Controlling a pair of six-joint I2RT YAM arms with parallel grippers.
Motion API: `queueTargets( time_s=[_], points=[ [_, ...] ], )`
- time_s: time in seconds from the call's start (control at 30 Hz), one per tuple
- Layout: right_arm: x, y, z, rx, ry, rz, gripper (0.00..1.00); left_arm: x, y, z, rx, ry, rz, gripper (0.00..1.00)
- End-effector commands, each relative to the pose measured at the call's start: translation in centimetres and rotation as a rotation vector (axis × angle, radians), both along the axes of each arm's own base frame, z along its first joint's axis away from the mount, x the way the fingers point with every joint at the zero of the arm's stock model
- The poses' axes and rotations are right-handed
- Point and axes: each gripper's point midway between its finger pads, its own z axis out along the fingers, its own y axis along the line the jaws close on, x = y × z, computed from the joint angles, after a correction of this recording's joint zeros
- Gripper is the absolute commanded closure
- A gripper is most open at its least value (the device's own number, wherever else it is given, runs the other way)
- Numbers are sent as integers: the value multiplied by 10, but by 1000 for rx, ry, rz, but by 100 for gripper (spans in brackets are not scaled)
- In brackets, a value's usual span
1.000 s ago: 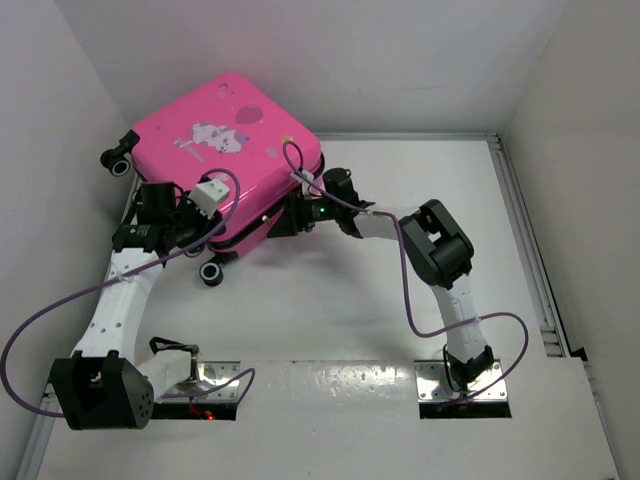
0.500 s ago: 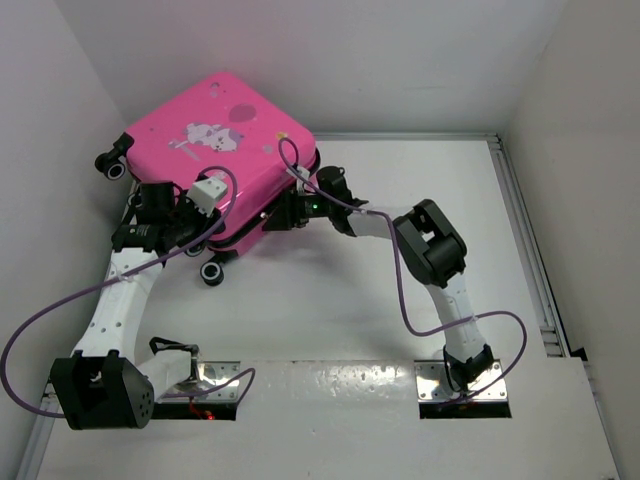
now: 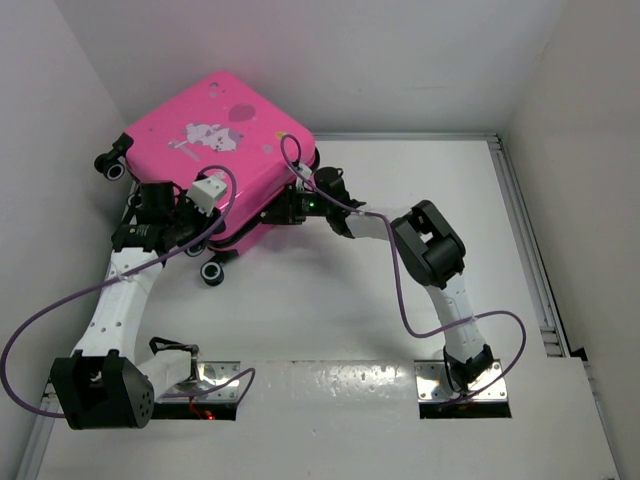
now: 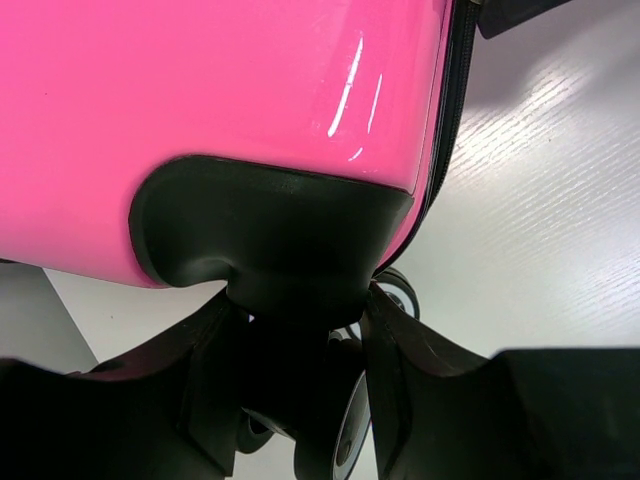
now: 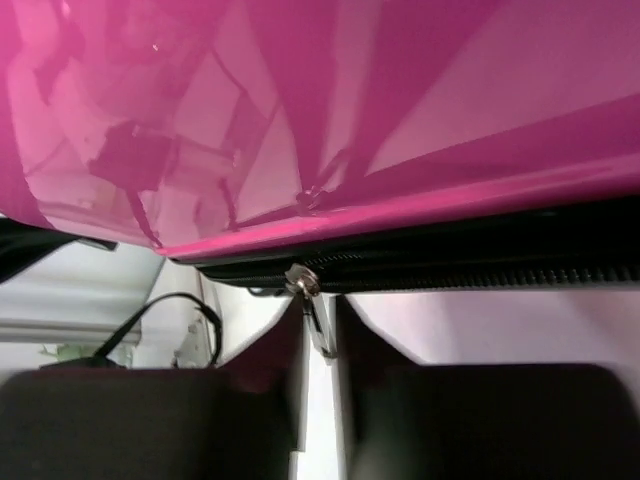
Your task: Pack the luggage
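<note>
Task's thing: the luggage [image 3: 215, 140], a pink hard-shell suitcase, lies shut on its side on the table [image 3: 420, 190]. It sits directly ahead of both tools and is caught between them.
Left tool: the left tool [image 4: 290, 370] stands about half open. Its fingers [image 4: 205, 380] are closed on either side of a corner caster [image 4: 300, 420], just under the black wheel housing [image 4: 270, 240].
Right tool: the right tool [image 5: 318, 345] is drawn in to a narrow slot. The zipper pull [image 5: 316, 322] hangs inside that slot, just below the black zipper [image 5: 480, 270]. I cannot tell whether the pads are pressing the tab yet.
Handling: the shell looks stiff, glossy and slippery, so a pinch on the flat face would likely slide off. The case is probably light for its bulk and will slide or pivot on its shell when pushed.
Where to hold: the caster and housing give a firm brace. The small metal pull is the only way to run the zipper, and it is thin and easy to lose.
Change since a second ago: the case has swung slightly away from the tools. The right arm has pushed in closer to the case's edge, and its fingers have closed down from wide to the narrow slot. The left tool's hold is unchanged.
</note>
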Motion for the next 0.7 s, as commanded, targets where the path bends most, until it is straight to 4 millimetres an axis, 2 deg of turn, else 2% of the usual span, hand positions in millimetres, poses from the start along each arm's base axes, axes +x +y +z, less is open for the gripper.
queueTargets(
  time_s=[0.0,0.1,0.27,0.37,0.4,0.43,0.6,0.67],
  points=[
    [-1,15,47,80,-139,19,91,-16,-13,-7,-76,80,-27,71],
    [-4,15,53,90,-184,38,100,-15,-15,-5,-98,77,-19,71],
    [-4,10,62,68,-285,49,100,-21,-16,-13,-96,126,-34,74],
    [-2,8,71,54,-338,50,100,-32,-13,-24,-58,207,-65,47],
    [-3,7,70,49,-338,51,100,-33,-9,-24,-38,222,-47,35],
    [0,5,70,44,-342,45,100,-39,-7,-27,-24,249,-52,33],
    [-2,4,69,34,-357,51,100,-43,2,-39,29,292,-53,33],
    [-2,3,69,30,-360,52,100,-42,4,-46,37,319,-46,38]
  ],
)
